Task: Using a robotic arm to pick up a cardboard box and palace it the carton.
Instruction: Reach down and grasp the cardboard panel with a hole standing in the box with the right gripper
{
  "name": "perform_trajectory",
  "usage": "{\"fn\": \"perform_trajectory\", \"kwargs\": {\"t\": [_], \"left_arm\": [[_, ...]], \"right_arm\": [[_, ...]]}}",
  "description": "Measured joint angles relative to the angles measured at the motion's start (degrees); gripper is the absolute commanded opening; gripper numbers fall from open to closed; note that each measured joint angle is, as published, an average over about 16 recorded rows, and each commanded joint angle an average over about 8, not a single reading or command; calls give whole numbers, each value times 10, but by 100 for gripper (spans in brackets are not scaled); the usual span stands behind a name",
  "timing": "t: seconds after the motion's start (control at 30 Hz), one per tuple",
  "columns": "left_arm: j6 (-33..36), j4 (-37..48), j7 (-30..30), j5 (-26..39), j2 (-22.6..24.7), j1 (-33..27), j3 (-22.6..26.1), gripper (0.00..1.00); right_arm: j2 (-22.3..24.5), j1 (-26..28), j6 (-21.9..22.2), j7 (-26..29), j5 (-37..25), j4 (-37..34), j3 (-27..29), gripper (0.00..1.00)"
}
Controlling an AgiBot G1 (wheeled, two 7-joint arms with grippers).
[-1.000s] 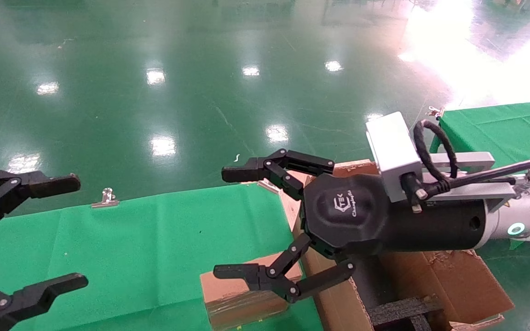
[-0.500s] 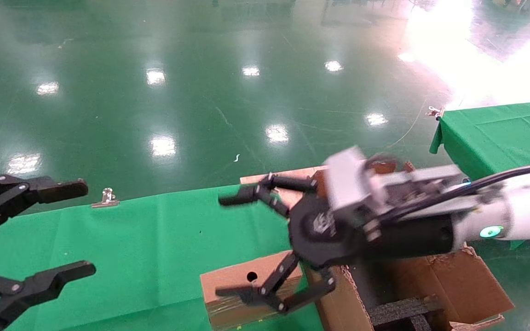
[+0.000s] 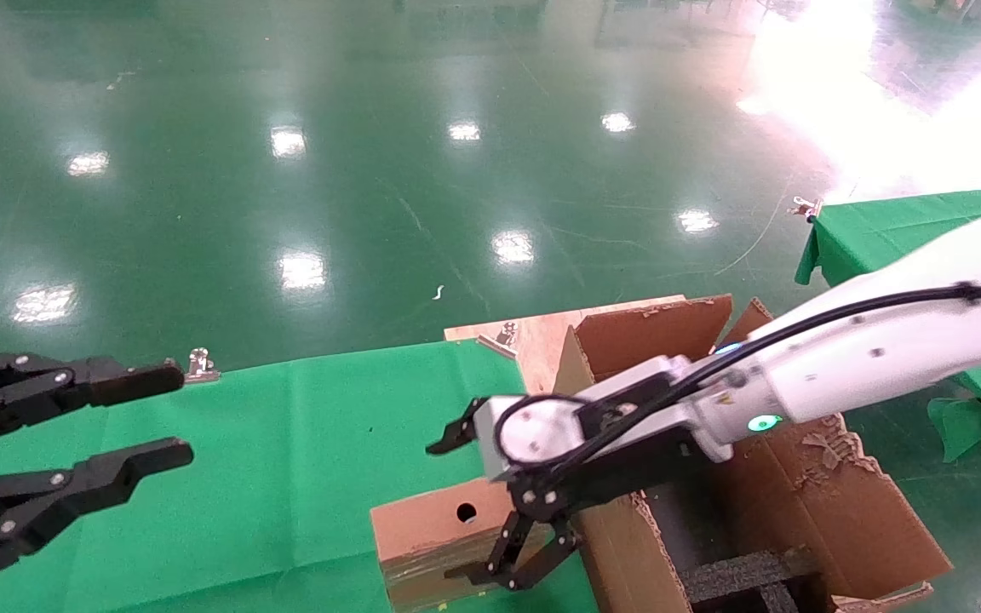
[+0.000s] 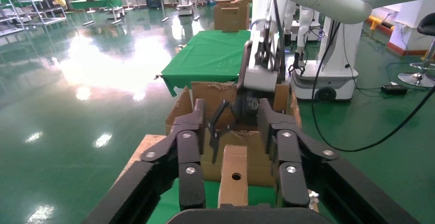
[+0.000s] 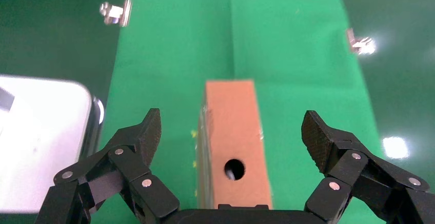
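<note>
Right wrist view: the jaws of the right gripper are spread wide, 1 on each side of the cardboard box, with clear gaps and nothing grasped. The box is stood on a narrow side on the green-clothed counter, its round hole facing up. From the head view, the robotic arm is angled down over the carton, which is set just beside the box. The left gripper is held off to the left above the cloth, its jaws parted and empty.
</note>
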Motion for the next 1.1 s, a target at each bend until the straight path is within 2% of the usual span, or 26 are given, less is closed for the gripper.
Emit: {"fn": "perform_trajectory", "kwargs": {"t": [0.27,0.5,0.53,0.63,0.7,0.77,0.8,0.9,0.93,0.97,1.1], "left_arm": [[0,0,0,0,0,0,0,0],[0,0,0,0,0,0,0,0],[0,0,0,0,0,0,0,6],[0,0,0,0,0,0,0,43],[0,0,0,0,0,0,0,68],[0,0,0,0,0,0,0,92],[0,0,0,0,0,0,0,99],[0,0,0,0,0,0,0,100],[0,0,0,0,0,0,0,100],[0,0,0,0,0,0,0,100],[0,0,0,0,0,0,0,100]], "right_arm": [[-40,36,-3,2,-87,-13,-53,100],[-65,59,-5,-3,-136,-24,-88,100],[-68,62,-5,-4,-140,-26,-92,100],[-75,69,-5,-7,-152,-28,-103,100],[-79,72,-5,-9,-157,-30,-109,85],[-81,75,-5,-10,-160,-31,-113,60],[-82,76,-5,-10,-161,-32,-114,47],[-85,78,-5,-12,-163,-33,-118,10],[-85,78,-5,-12,-164,-34,-119,4],[-86,79,-5,-12,-164,-34,-119,0],[-87,80,-5,-12,-165,-34,-121,0]]}}
